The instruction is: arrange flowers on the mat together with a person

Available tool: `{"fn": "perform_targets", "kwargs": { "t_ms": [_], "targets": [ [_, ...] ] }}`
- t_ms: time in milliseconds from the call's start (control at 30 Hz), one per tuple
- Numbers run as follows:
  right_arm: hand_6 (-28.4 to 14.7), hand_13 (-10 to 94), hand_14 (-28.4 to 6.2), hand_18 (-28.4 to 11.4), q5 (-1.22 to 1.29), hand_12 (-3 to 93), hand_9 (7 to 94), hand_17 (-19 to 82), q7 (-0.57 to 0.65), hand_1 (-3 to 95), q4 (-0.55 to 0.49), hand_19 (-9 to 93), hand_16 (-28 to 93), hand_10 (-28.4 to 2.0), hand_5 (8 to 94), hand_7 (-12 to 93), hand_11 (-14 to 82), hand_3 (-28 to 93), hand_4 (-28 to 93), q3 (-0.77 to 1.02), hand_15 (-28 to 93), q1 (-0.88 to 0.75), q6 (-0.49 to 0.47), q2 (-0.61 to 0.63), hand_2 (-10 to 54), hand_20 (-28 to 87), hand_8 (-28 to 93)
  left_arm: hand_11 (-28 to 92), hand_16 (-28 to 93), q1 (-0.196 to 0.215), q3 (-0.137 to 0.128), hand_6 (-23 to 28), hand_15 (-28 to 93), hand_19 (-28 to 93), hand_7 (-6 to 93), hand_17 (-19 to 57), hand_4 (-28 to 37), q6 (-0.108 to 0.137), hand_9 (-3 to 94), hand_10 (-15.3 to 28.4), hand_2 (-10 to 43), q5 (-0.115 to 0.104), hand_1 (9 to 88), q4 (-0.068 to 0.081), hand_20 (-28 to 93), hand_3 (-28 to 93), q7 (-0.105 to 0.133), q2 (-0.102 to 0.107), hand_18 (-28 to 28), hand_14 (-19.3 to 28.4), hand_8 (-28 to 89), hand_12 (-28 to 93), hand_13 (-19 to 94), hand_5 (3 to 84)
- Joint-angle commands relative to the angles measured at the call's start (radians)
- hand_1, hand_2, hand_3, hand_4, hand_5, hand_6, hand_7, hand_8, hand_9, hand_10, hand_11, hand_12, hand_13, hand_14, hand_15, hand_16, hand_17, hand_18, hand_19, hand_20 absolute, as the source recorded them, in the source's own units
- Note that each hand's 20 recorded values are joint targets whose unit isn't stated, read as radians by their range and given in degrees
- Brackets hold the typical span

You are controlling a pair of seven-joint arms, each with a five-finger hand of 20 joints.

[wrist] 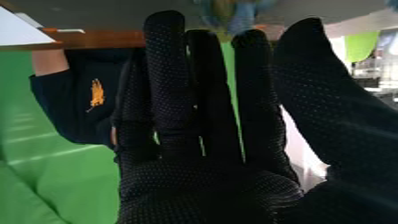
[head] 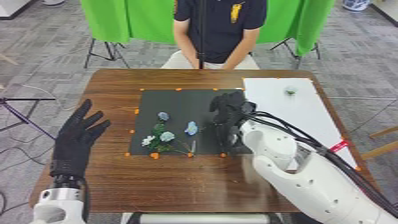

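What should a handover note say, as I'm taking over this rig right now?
Left hand: open, at the table's left side.
Right hand: partly closed, over the right part of the dark mat.
Done: blue and white flowers lie on the mat's left half.
Left: a pale flower is on the white sheet, probably next to be placed.

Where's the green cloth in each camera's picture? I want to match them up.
Head view: the green cloth hangs beyond the far edge of the brown table, across the back of the scene.
Right wrist view: the green cloth is beyond the right hand, with bits of it between the fingers.
Shared landmark: the brown table, its edge seen against the cloth.
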Motion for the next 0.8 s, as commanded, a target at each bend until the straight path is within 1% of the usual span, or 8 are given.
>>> {"fn": "perform_targets", "kwargs": {
  "t_ms": [33,200,367,500,567,633,700,800],
  "targets": [
    [3.9,57,-10.8,-17.1,0.029,14.6,59.7,20,0.012,41.3,-0.069,72,12,-11.3,59.5,18,18.2,80,-28,0.080,51,-0.051,0.032,0.000,-9.5,26,-14,21,-6,0.014,-0.004,2.5,41,48,12.0,-9.2,-28.3,0.010,32.4,16.0,5.6,0.008,21.6,-0.003,17,78,-0.011,-0.011,23.6,23.8,-10,9,25,32.7],
    [3.7,57,-10.9,-17.4,0.061,14.6,59.7,20,0.021,41.1,-0.125,72,12,-11.4,59.6,18,18.2,80,-28,0.189,52,-0.125,0.033,-0.027,-9.5,27,-14,21,-6,0.015,-0.002,2.6,41,48,12.1,-9.2,-28.3,0.012,32.4,16.0,5.7,0.006,21.6,-0.004,17,78,-0.009,-0.008,23.6,23.9,-10,9,25,32.7],
    [3.3,57,-11.2,-17.4,0.175,14.6,59.8,20,0.028,40.4,-0.220,73,12,-11.5,59.7,17,18.1,80,-28,0.336,52,-0.256,0.081,-0.058,-9.5,27,-14,21,-6,0.015,-0.001,2.6,42,48,12.1,-9.2,-28.3,0.012,32.4,16.0,5.7,0.006,21.7,-0.003,17,78,-0.010,-0.008,23.6,23.9,-10,9,25,32.7],
    [2.9,56,-11.9,-17.5,0.528,14.8,59.0,19,-0.043,37.8,-0.278,70,12,-11.9,59.2,17,17.9,79,-27,0.443,52,-0.359,0.163,0.008,-9.5,26,-13,21,-6,0.020,-0.008,2.6,41,48,11.9,-9.2,-28.3,0.012,32.4,16.0,5.6,0.006,21.6,-0.002,17,78,-0.010,-0.011,23.5,23.8,-10,9,25,32.7],
    [3.0,54,-12.1,-17.0,0.745,14.8,57.4,17,-0.098,35.6,-0.298,67,12,-12.0,57.6,18,18.0,79,-26,0.485,52,-0.417,0.243,0.054,-6.8,25,-13,21,-6,0.023,-0.012,2.6,41,48,11.9,-9.3,-28.3,0.014,32.4,16.0,5.6,0.005,21.4,-0.004,16,78,-0.007,-0.005,23.6,23.8,-10,9,25,32.7],
    [3.1,52,-12.2,-16.9,0.929,14.7,55.9,15,-0.130,33.7,-0.314,64,12,-12.5,56.5,18,18.0,79,-26,0.566,51,-0.479,0.229,0.064,-5.2,24,-14,21,-6,0.029,-0.014,2.4,41,48,12.0,-9.3,-28.3,0.014,32.3,16.0,5.6,0.005,21.2,-0.005,16,77,-0.001,-0.005,23.5,23.9,-10,9,25,32.8],
    [3.0,49,-12.8,-17.3,1.081,14.7,53.5,13,-0.172,31.1,-0.319,61,11,-13.1,53.8,18,17.9,79,-27,0.645,50,-0.543,0.219,0.059,-2.9,23,-14,20,-6,0.029,-0.015,2.4,41,48,12.0,-9.3,-28.3,0.013,32.4,16.0,5.6,0.008,21.0,-0.004,16,77,-0.006,-0.007,23.5,23.8,-10,9,25,32.9],
    [2.5,45,-14.2,-17.7,1.205,14.3,50.7,11,-0.214,27.8,-0.319,58,10,-14.2,50.8,18,17.0,78,-28,0.739,46,-0.620,0.207,0.028,-0.1,22,-14,20,-6,0.035,-0.021,2.4,41,48,12.1,-9.3,-28.3,0.011,32.4,16.0,5.7,0.010,20.8,-0.007,16,77,-0.008,-0.008,23.6,23.8,-10,9,25,33.0]
  ]
}}
